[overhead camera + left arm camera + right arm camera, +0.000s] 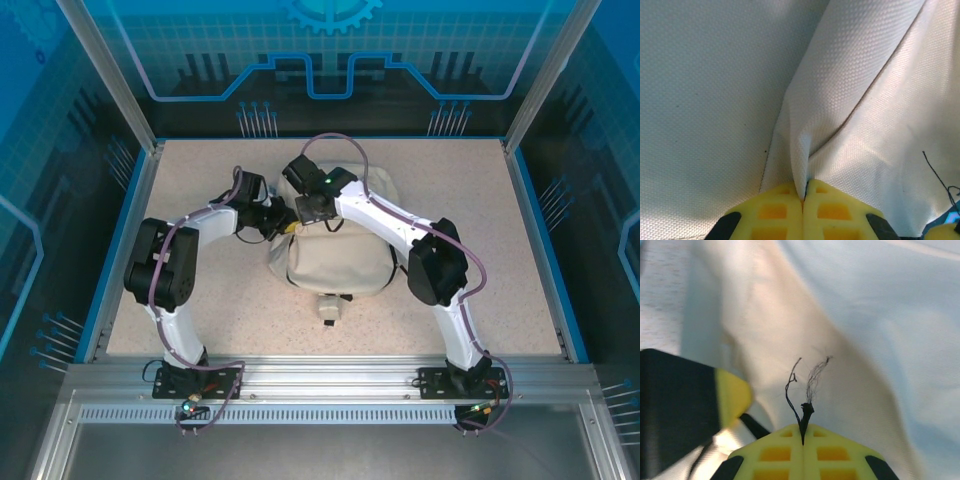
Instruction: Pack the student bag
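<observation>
Top view bright, even, sharp. Left wrist: student bag point(865, 100) weave crisp, shaded at its left. Right wrist: soft blur, bluish cast.

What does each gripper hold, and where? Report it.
Left gripper pinches a fabric fold of the student bag; right gripper pinches a thin dark frayed cord.

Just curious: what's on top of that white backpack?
At the left side of the backpack, the left gripper pinches a fabric fold, the right gripper a dark thread. Its inside is covered.
</observation>
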